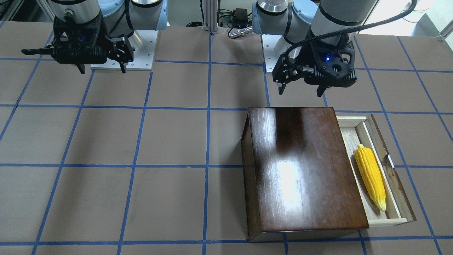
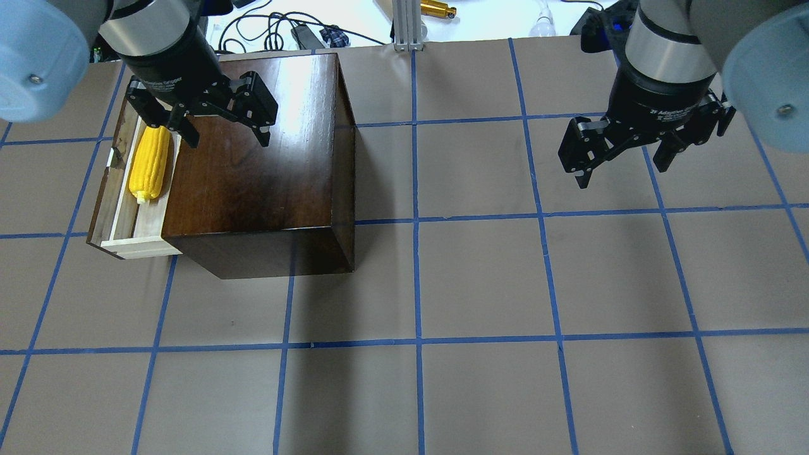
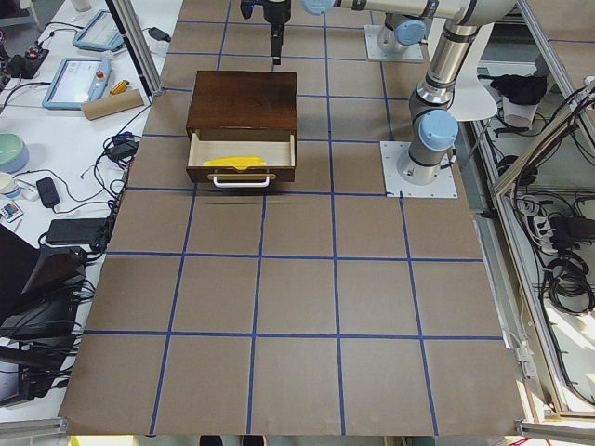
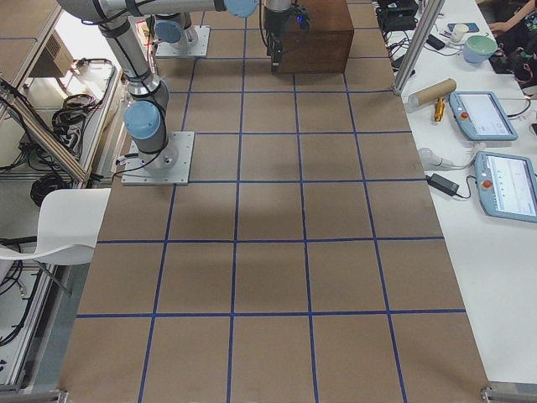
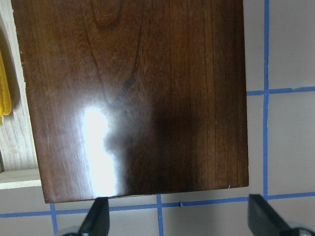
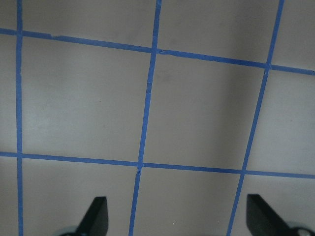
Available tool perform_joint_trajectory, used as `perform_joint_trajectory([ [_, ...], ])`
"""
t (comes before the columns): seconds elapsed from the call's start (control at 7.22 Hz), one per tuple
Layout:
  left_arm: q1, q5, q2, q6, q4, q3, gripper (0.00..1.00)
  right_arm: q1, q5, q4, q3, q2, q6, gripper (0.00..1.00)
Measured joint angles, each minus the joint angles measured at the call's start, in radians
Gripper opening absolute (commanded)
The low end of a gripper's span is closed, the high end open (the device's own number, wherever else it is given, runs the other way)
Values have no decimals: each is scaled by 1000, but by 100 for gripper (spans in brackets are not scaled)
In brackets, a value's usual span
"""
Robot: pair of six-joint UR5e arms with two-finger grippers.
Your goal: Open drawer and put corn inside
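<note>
The glossy dark-brown box (image 1: pixel 304 166) stands on the table, and it also shows in the overhead view (image 2: pixel 253 170). Its drawer (image 1: pixel 389 221) is pulled out sideways, pale wood inside, seen also from overhead (image 2: pixel 142 243). The yellow corn (image 1: pixel 370 177) lies inside the drawer along its length, and shows in the overhead view (image 2: pixel 150 163) and at the left wrist view's edge (image 5: pixel 4 88). My left gripper (image 2: pixel 227 140) hangs open and empty above the box top. My right gripper (image 2: pixel 622 174) is open and empty over bare table, far from the box.
The drawer has a white handle (image 3: pixel 240 182) on its dark front. The arm bases (image 1: pixel 124 53) stand at the robot's edge of the table. A bench with tablets (image 4: pixel 482 113), cables and a cardboard tube (image 4: pixel 432 91) runs along the table side opposite the arm bases.
</note>
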Motion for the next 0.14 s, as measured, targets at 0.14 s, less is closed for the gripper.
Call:
perform_joint_trajectory([
  [0.14,0,0,1,0,-1,0,100,0,-1,0,0,0,0,100],
])
